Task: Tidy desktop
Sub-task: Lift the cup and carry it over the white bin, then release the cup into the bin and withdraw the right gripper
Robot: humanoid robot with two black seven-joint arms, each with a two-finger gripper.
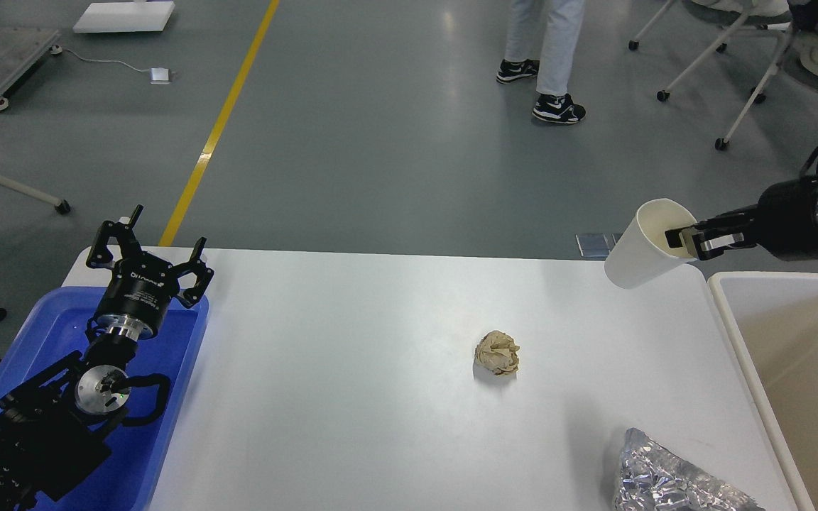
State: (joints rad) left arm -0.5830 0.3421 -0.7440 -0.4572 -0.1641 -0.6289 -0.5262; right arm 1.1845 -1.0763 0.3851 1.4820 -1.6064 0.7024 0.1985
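Observation:
The white desktop (352, 397) fills the middle of the head view. My right gripper (686, 238) is shut on the rim of a white paper cup (640, 248) and holds it tilted in the air above the desktop's far right corner. A crumpled brown paper ball (498, 353) lies right of centre on the desktop. A crumpled silver foil bag (664, 475) lies at the front right. My left gripper (150, 248) is open and empty above the far end of the blue tray (40, 333).
A beige-white tub (792, 369) stands against the desktop's right edge. The blue tray sits at the left edge under my left arm. A person's legs (551, 57) and wheeled chairs (735, 64) are on the floor beyond the desktop.

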